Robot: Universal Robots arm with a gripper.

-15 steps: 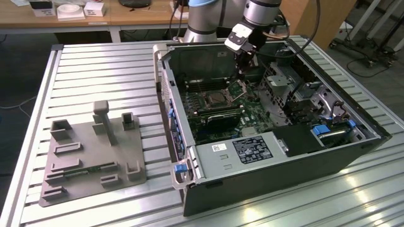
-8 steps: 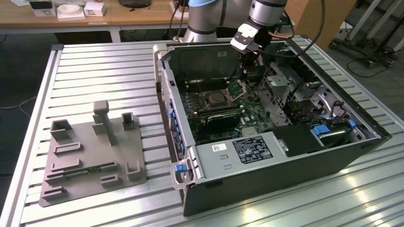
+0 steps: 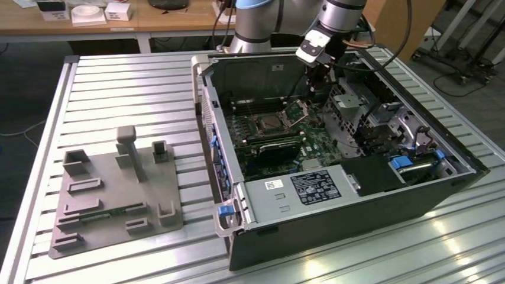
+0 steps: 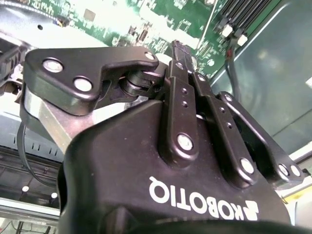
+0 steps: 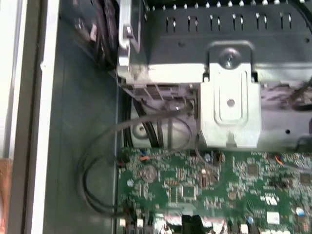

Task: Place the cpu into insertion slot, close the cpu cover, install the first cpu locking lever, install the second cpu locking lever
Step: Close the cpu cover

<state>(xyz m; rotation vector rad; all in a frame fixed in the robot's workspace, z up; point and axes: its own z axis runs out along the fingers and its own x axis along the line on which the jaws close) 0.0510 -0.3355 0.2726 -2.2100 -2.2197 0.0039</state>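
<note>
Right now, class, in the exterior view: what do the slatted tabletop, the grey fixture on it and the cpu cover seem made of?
The tabletop: likely aluminium, pale silver slats with bright glare. The grey fixture: probably plastic, matte, uniformly grey, no shine; possibly painted. The cpu cover: seemingly thin bare metal, silvery against the green board.

White lettering sits upside down on the tool (image 4: pixel 181 51); black label (image 3: pixel 320 184) unreadable
</note>
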